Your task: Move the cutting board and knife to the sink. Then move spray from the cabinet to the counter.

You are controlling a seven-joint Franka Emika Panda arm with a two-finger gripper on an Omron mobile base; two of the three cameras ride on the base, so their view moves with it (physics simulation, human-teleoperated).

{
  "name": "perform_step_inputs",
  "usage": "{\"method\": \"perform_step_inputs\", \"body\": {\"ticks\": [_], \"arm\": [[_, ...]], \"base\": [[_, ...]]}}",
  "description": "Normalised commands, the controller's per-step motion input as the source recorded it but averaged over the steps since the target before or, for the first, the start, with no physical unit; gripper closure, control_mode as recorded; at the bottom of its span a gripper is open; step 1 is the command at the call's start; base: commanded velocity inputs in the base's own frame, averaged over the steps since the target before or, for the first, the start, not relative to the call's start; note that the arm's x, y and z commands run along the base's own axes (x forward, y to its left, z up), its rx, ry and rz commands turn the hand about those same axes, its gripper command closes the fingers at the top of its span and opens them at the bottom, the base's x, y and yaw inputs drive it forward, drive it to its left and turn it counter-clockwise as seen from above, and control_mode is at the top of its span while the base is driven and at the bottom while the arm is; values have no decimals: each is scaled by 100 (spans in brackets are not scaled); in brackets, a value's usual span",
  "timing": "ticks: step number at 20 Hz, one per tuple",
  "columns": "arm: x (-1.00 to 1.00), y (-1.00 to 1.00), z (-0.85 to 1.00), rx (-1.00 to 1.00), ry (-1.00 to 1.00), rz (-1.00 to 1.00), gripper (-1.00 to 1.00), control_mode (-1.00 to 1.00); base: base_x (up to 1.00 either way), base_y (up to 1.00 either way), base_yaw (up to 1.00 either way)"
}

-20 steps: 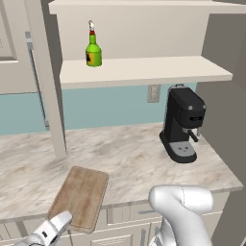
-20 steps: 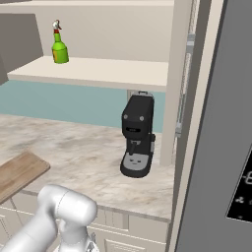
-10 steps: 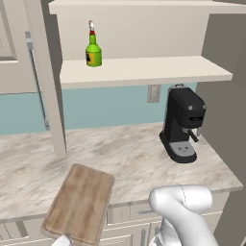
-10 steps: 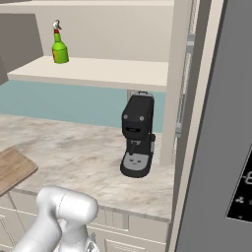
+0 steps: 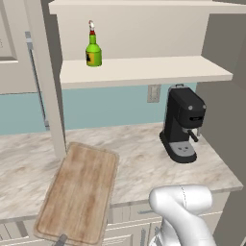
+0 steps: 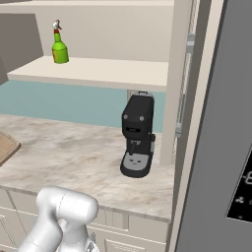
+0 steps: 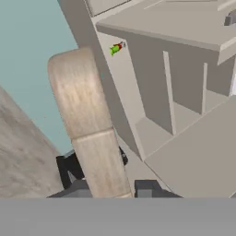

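Beige marble counter [image 5: 139, 163] is filling the middle band of the left base view. At lower left, the cutting board [image 5: 79, 192] is hanging tilted over the counter's front edge, its long axis running from the bottom edge up and rightward. The gripper [image 7: 113, 190] is clamping narrowly on the board's near short end, so the board is stretching directly away from the fingers up the hand view. At upper centre-left, the spray [image 5: 93, 49] is standing upright on the cabinet [image 5: 144, 71] shelf, well apart.
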Motion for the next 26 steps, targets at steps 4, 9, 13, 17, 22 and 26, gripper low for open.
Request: {"method": "perform_step_inputs", "body": {"ticks": [4,9,13,17,22,26], "arm": [[-34,-47,26,-3,-5,-8,100,-100],[-27,-54,20,0,-1,-10,100,-100],[-5,-24,21,0,0,-6,100,-100],[0,-1,0,0,0,0,100,-100],[0,0,0,0,0,0,100,-100],[-27,-3,0,0,-4,-4,100,-100]], "base": [[0,0,0],[0,0,0],[0,0,0],[0,0,0],[0,0,0],[0,0,0]]}}
